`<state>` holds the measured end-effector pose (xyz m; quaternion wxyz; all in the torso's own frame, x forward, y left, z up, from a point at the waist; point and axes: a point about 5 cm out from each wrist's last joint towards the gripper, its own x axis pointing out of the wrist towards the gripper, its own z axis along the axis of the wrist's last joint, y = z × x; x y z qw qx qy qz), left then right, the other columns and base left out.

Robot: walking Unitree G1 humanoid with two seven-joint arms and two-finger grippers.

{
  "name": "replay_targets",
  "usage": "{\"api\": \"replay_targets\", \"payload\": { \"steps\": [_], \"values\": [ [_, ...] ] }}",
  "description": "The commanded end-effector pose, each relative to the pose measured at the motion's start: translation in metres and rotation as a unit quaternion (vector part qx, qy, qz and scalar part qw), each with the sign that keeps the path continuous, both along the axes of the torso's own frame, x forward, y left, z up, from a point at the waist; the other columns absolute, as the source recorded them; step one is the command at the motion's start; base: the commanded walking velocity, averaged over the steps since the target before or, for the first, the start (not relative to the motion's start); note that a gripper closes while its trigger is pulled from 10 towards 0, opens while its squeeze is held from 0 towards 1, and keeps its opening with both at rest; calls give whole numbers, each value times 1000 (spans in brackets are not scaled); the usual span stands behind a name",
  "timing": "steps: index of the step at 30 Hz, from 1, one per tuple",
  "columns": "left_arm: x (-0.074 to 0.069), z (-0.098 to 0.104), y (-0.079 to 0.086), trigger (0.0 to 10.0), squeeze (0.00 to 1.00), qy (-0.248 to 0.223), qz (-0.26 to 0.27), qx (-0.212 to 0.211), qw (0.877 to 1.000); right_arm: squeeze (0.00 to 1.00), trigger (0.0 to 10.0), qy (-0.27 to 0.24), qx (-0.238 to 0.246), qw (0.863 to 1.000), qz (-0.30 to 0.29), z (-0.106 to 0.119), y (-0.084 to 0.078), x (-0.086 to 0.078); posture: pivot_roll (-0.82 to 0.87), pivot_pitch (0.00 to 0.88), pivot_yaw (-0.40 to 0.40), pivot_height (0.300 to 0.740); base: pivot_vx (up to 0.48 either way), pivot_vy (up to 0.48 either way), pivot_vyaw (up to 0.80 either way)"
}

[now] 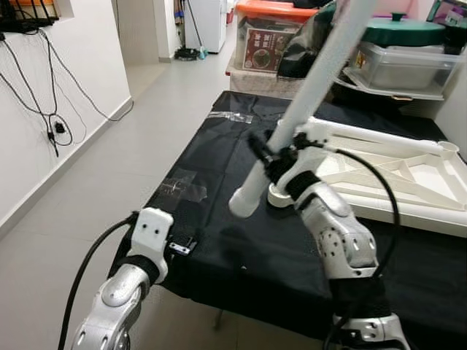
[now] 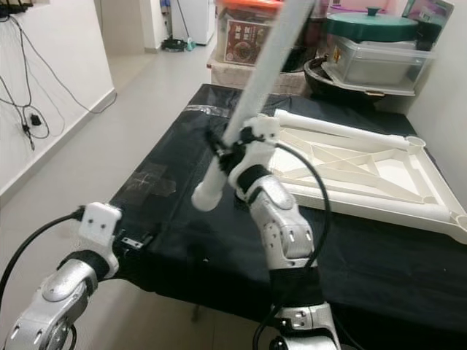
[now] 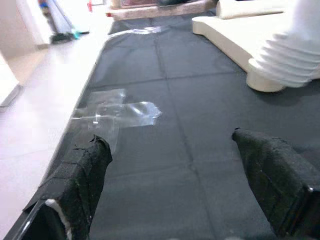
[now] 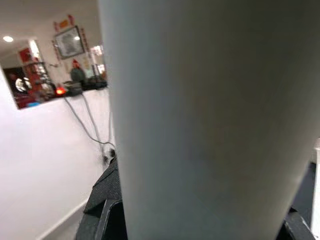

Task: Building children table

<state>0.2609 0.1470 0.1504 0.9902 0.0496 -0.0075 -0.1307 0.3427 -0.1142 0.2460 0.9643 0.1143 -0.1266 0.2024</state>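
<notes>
- The right gripper [image 1: 271, 154] has its fingers clamped on the white table leg [image 1: 306, 102], gripping near the leg's lower end.
- The leg's long axis slants up and away from the fingers; its ribbed end hangs over the black cloth, to the left of and nearer than the corner socket [image 1: 278, 195] of the upturned white tabletop [image 1: 408, 175] on the black-covered table [image 1: 219, 182].
- The right forearm rises steeply from below, wrist bent toward that corner.
- The left gripper [image 3: 182, 187], fingers apart, hovers over the table's near edge, well apart from the leg.
</notes>
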Motion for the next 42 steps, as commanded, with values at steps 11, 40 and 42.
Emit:
{"api": "replay_targets", "payload": {
  "steps": [11, 40, 42],
  "values": [
    [4, 8, 10, 10000, 0, -24, 42, 0, 999, 0, 10000, -14, 1, 1000, -8, 2, 6, 3, 79, 24, -67, 740, 441, 0, 0],
    [4, 5, 9, 10000, 0, -36, 53, 22, 998, 0, 10000, -34, 7, 999, 11, 13, 5, 11, 74, 25, -74, 740, 59, -77, 0],
    [4, 4, 8, 10000, 0, -32, 54, 21, 998, 0, 10000, -35, 6, 999, 12, 13, 5, 11, 77, 22, -76, 740, 0, 0, 0]
  ]
}}
